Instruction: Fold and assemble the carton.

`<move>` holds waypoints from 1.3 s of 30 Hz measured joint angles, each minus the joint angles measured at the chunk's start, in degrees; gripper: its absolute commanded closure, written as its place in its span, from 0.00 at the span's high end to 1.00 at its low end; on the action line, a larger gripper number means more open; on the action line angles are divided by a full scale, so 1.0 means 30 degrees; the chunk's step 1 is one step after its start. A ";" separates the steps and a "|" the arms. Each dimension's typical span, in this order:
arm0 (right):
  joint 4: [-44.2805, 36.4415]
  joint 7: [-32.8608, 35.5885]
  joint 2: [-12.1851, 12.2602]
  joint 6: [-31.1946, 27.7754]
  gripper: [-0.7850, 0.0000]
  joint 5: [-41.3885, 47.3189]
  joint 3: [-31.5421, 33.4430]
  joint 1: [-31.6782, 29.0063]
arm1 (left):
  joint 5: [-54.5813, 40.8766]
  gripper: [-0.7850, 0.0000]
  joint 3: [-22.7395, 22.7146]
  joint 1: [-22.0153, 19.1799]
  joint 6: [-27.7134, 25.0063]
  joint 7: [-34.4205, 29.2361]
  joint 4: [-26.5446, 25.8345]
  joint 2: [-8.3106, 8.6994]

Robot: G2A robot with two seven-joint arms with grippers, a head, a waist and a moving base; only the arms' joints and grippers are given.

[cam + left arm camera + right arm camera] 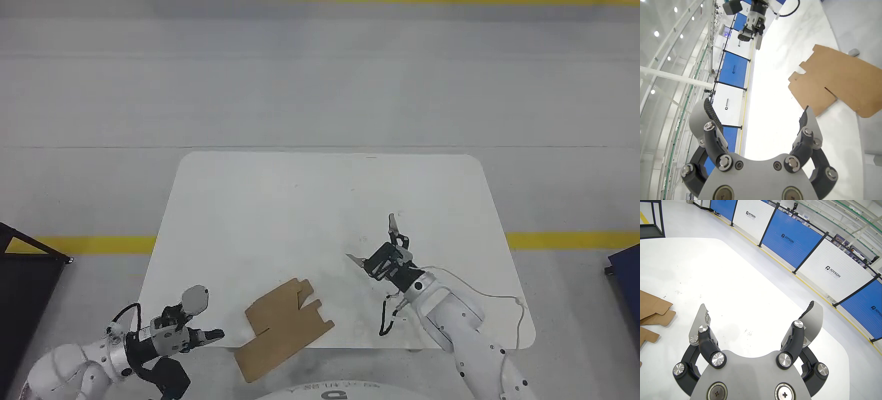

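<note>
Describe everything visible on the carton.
The carton is a flat, unassembled blank of plain brown cardboard, with stepped tabs at its far end, a short slit between panels and a rounded corner. It lies flat and skewed at the front of the white table, its near end seemingly jutting past the edge. Only the table touches it.

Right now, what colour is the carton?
Plain brown carton, unprinted; clearest in the left wrist view.
</note>
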 measured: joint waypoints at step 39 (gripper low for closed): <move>0.0000 0.0000 0.0000 0.0000 1.00 0.0000 0.0000 0.0000 | 1.1412 0.61 0.8038 0.0012 -0.1691 -0.6764 -0.0922 0.2453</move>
